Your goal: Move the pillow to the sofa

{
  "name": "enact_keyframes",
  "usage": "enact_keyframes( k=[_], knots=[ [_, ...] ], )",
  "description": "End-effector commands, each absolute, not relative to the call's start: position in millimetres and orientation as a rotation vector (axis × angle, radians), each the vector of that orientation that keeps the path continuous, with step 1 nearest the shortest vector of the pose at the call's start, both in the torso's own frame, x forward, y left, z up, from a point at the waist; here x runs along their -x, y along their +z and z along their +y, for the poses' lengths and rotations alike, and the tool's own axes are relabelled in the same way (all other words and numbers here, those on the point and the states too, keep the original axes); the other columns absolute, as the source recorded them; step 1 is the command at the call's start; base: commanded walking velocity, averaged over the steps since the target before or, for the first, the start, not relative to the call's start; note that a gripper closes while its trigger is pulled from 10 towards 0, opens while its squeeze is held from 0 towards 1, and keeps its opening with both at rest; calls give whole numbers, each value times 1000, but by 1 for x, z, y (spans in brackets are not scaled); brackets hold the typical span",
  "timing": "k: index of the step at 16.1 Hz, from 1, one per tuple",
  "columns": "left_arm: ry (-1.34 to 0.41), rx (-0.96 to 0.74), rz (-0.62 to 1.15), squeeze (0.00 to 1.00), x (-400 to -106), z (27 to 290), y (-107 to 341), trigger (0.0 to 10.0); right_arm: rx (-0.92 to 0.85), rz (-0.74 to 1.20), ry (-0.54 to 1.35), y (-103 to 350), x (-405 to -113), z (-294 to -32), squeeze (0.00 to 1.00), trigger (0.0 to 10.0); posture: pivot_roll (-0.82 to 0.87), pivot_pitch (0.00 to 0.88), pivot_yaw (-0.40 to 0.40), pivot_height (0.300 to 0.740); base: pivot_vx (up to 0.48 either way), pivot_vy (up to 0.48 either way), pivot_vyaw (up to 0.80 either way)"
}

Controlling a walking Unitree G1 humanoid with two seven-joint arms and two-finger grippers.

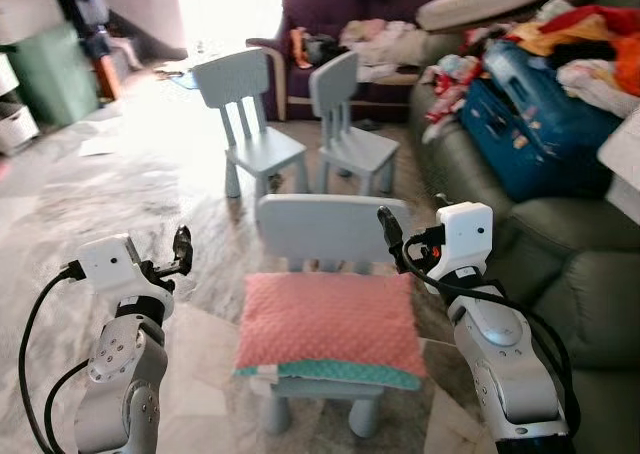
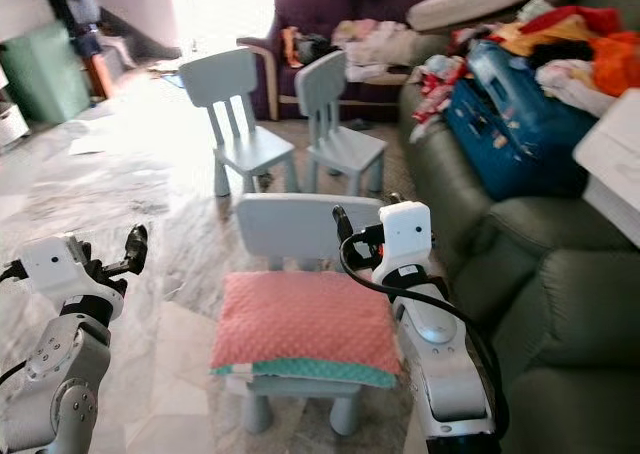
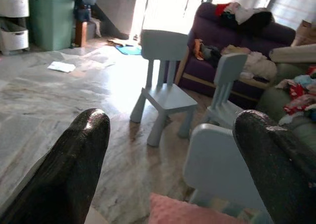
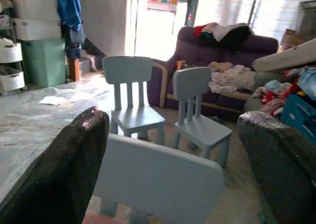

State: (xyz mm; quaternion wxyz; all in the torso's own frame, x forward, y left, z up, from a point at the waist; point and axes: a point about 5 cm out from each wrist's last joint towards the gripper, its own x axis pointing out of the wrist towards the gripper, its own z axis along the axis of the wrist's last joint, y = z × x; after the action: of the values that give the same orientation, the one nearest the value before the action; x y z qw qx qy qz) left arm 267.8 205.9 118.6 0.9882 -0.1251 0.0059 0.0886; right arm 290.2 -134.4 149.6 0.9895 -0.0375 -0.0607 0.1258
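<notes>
The left gripper is held raised to the left of the pillow, its fingers spread wide with nothing between them. The pink pillow, with a teal underside, lies flat on the seat of a small pale blue chair, untouched. The right gripper is held beside the chair back, likewise spread and empty. The grey-green sofa stands to the right. The approach appears to be in hand; next, both grippers would need lowering to the pillow's edges.

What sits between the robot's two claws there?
The pink pillow on a small pale blue chair, between left gripper and right gripper, as the left eye view shows. Neither touches it.
</notes>
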Motion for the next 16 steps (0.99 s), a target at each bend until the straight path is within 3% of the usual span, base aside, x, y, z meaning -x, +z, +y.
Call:
enact_keyframes(
  k=[1,11,16],
  knots=[
    [179,237,22,0,-269,204,118,10000,89,-146,246,155,-289,-137,0,10000,-90,0,5,740,0,0,0],
    [152,255,-21,0,-271,203,124,10000,89,-156,249,157,-290,-136,0,10000,-91,0,3,740,0,0,0],
    [155,257,-30,0,-271,205,125,10000,95,-163,258,158,-290,-135,0,10000,-89,0,1,740,274,0,0]
  ],
)
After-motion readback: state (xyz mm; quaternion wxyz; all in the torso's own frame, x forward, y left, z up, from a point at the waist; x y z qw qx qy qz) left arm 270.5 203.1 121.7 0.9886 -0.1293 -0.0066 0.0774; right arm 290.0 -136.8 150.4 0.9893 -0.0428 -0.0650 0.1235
